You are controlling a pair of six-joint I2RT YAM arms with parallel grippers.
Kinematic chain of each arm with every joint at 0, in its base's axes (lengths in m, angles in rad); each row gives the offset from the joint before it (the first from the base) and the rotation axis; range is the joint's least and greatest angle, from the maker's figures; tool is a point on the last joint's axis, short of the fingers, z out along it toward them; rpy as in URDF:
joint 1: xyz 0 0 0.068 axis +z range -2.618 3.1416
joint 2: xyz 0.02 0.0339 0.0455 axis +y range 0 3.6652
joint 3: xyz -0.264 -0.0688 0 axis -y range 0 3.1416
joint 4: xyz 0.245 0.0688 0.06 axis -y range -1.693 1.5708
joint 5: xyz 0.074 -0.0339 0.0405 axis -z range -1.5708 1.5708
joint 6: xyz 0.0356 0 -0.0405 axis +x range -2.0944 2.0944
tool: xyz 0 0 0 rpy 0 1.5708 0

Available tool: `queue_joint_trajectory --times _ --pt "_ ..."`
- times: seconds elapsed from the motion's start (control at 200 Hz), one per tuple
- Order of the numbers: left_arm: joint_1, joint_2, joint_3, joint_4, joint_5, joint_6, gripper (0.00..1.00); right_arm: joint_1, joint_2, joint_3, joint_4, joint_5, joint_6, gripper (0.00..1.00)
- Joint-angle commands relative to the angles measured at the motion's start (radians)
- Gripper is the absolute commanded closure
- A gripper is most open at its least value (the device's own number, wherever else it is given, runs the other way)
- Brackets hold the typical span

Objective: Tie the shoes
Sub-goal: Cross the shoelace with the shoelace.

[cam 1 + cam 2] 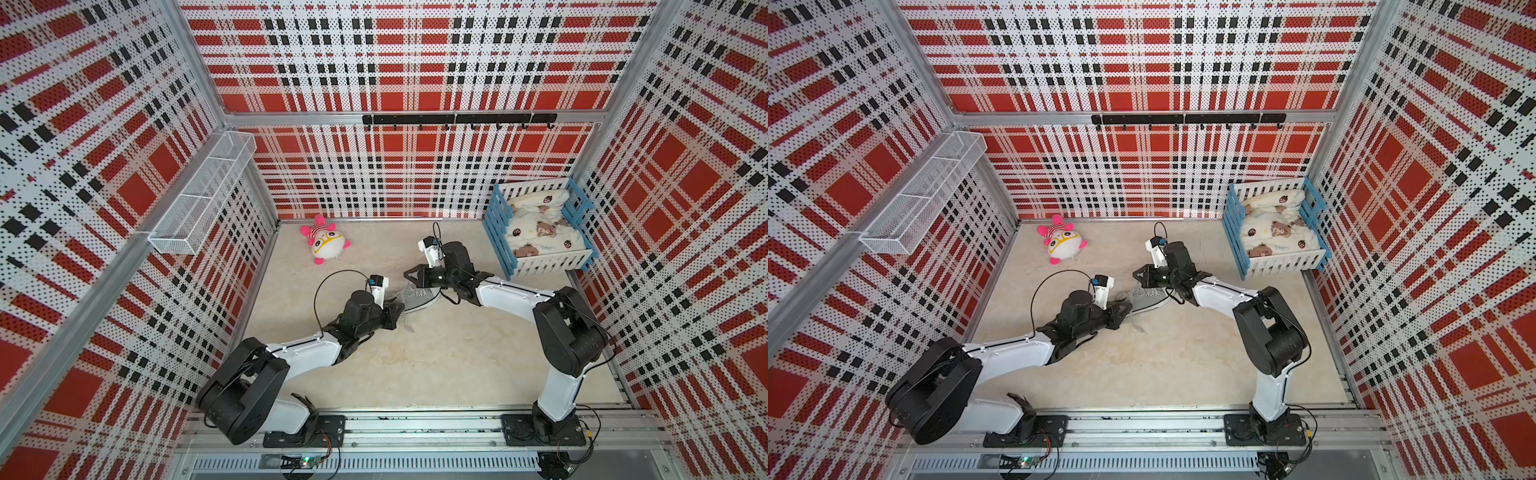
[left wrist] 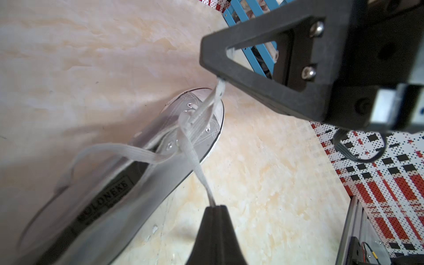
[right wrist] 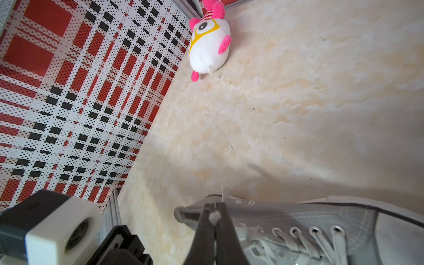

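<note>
A single grey low-top shoe (image 1: 417, 297) (image 1: 1148, 298) lies mid-floor between both arms, and little of it shows in the top views. In the left wrist view the shoe (image 2: 137, 174) has its pale grey laces (image 2: 192, 158) pulled two ways. One taut strand runs to my left gripper (image 2: 216, 207), which is shut on it. The other strand runs up to my right gripper (image 2: 220, 78). My right gripper (image 3: 214, 206) is shut on a lace end over the shoe's eyelets (image 3: 298, 218). From above, my left gripper (image 1: 401, 309) and right gripper (image 1: 405, 275) flank the shoe.
A pink-and-white plush toy (image 1: 326, 243) (image 3: 208, 43) lies near the back left wall. A blue-and-white crib (image 1: 496, 232) with bedding stands at the back right. A wire basket (image 1: 199, 199) hangs on the left wall and a black hook rail (image 1: 457, 119) on the back wall.
</note>
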Motion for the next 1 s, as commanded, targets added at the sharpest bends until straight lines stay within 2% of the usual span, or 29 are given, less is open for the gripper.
queue_joint_trajectory --times 0.0,0.23,0.336,0.441,0.551,0.656,0.992 --pt "-0.005 0.045 0.044 0.000 0.035 0.011 0.96 0.006 -0.012 -0.008 0.055 -0.016 -0.004 1.00" --pt "0.071 0.072 0.050 -0.002 0.115 0.058 0.65 0.006 -0.021 -0.032 0.047 -0.047 -0.036 1.00" --pt "0.111 0.044 0.045 -0.022 0.138 0.104 0.56 0.006 -0.018 -0.030 0.041 -0.063 -0.049 1.00" --pt "0.147 0.013 0.053 -0.053 0.123 0.155 0.54 0.006 -0.015 -0.019 0.027 -0.068 -0.052 1.00" --pt "0.183 -0.002 0.062 -0.072 0.043 0.171 0.56 0.006 -0.007 -0.006 0.017 -0.066 -0.052 1.00" --pt "0.219 0.003 0.062 -0.054 0.023 0.131 0.57 0.007 -0.001 0.005 0.011 -0.067 -0.052 1.00" --pt "0.244 0.060 0.129 -0.033 -0.035 0.087 0.57 0.005 0.006 0.007 -0.005 -0.066 -0.091 1.00"
